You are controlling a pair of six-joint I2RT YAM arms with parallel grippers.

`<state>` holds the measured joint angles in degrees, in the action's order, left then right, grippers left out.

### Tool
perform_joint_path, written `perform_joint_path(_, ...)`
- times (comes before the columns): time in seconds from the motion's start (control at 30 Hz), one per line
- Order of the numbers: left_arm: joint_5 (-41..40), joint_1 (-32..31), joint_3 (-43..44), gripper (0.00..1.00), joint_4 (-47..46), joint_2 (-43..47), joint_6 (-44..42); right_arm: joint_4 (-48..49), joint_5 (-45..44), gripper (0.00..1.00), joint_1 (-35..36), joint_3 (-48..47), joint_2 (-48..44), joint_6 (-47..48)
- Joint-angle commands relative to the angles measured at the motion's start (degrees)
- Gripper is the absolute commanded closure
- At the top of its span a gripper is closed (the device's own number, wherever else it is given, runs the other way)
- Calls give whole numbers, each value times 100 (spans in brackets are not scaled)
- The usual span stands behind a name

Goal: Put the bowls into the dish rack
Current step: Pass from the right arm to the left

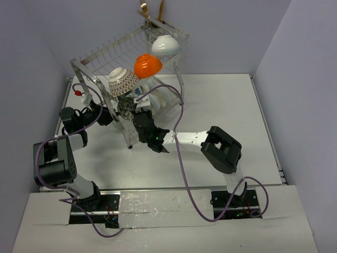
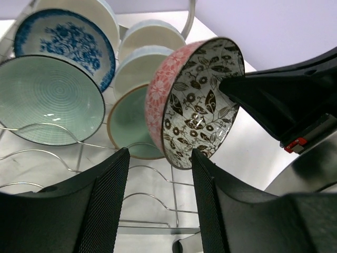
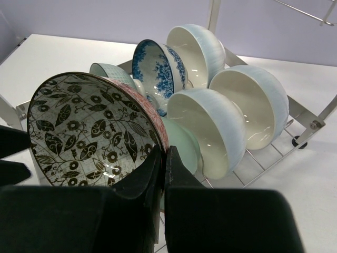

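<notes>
The silver wire dish rack (image 1: pixel 105 52) stands at the back. Its upper tier holds a white bowl (image 1: pixel 166 45), an orange bowl (image 1: pixel 148 66) and a brown-patterned bowl (image 1: pixel 123 80). My right gripper (image 3: pixel 164 158) is shut on the rim of a bowl (image 3: pixel 89 126) that is pink outside with black leaves inside. It holds that bowl tilted at the near end of the lower tier (image 3: pixel 295 113), beside a teal bowl (image 3: pixel 181 142). My left gripper (image 2: pixel 158 195) is open and empty just left of the leaf bowl (image 2: pixel 197 103), outside the rack.
The lower tier also holds a blue-flowered bowl (image 3: pixel 155 63), several white bowls (image 3: pixel 210 132) and a teal-inside bowl (image 2: pixel 47 100). Gold utensils (image 1: pixel 150 10) stand in the rack's back corner cup. A rack leg (image 1: pixel 128 134) stands between the two arms.
</notes>
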<state>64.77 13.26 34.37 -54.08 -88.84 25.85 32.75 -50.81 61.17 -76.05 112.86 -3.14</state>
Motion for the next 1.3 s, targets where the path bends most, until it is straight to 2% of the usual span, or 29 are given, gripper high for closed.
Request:
perform_joint_path(0.0,115,-156,201,46,501,130,-536,601,0,100,44,-191,-45,-38)
perform_joint_path(0.1,-61,-244,246,50,645,104,-642,653,45,100,44,-138,-62,-47)
perform_joint_path(0.17,-149,-253,211,52,409,69,-450,645,45,100,44,-129,-45,-47)
perform_joint_path(0.27,-333,-271,149,58,109,51,-239,680,62,100,44,-103,-45,-55)
perform_joint_path(0.43,-387,-324,131,75,-111,7,-1,697,115,100,53,-85,-18,-56)
perform_joint_path(0.5,-378,-341,158,78,-181,-28,87,768,71,100,71,-85,26,6)
perform_joint_path(0.77,-632,-508,175,76,65,59,8,706,-70,100,115,-182,87,-12)
perform_joint_path(0.87,-703,-535,175,68,126,42,17,680,-131,100,150,-208,131,15)
perform_joint_path(1.07,-835,-596,175,66,214,86,0,645,-210,100,220,-278,210,85)
perform_joint_path(1.13,-878,-605,184,71,310,112,-53,645,-228,100,229,-305,219,85)
perform_joint_path(1.17,-905,-614,167,78,311,121,-71,645,-228,100,238,-296,228,76)
perform_joint_path(1.27,-1045,-658,140,92,381,156,-141,636,-246,100,282,-305,219,76)
